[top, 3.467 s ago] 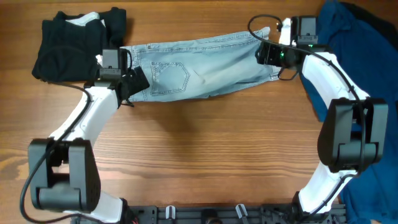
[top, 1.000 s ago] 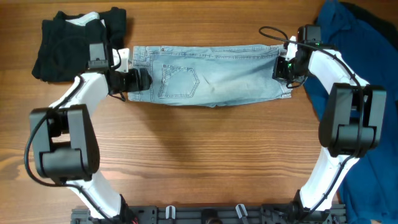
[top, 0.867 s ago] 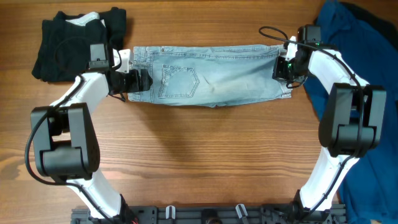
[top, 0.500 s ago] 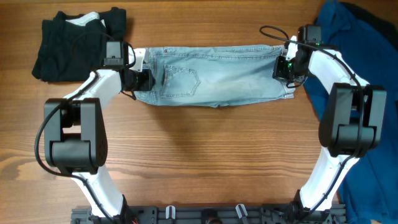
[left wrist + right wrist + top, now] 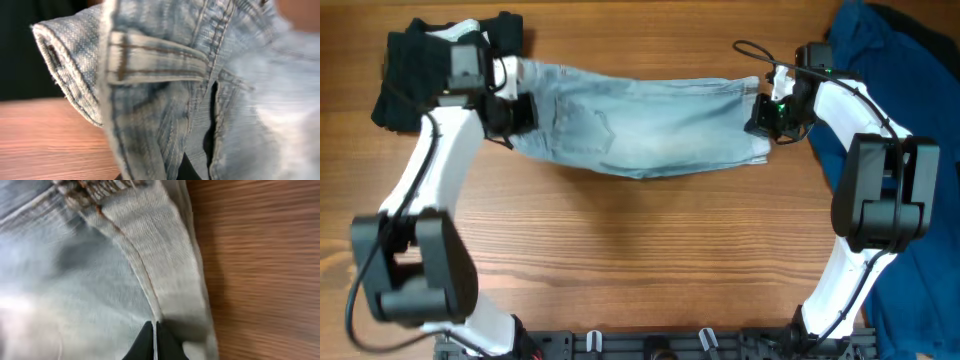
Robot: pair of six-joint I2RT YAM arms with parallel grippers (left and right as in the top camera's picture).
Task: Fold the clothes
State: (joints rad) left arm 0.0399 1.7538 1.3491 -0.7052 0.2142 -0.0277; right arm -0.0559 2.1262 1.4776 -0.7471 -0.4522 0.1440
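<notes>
The clothes, pale blue denim shorts (image 5: pixel 640 125), slope from my raised left gripper down to my right gripper at the back of the table, with the middle sagging toward me. My left gripper (image 5: pixel 517 112) is shut on the waistband end. In the left wrist view the waistband and a belt loop (image 5: pixel 150 57) fill the frame, and only a dark fingertip (image 5: pixel 182 170) shows under the cloth. My right gripper (image 5: pixel 763 117) is shut on the hemmed leg end. In the right wrist view its two dark tips (image 5: pixel 153 342) pinch the hem (image 5: pixel 165 280) tightly.
A black folded garment (image 5: pixel 420 70) lies just behind and left of my left gripper. A large navy garment (image 5: pixel 910 90) covers the table's right side behind my right arm. Bare wooden table (image 5: pixel 640 260) spreads in front of the shorts.
My left gripper closed on the waistband end and drew it up and to the left. The shorts went from lying flat to having only their left end lifted. The right gripper kept its hold and edged slightly left.
</notes>
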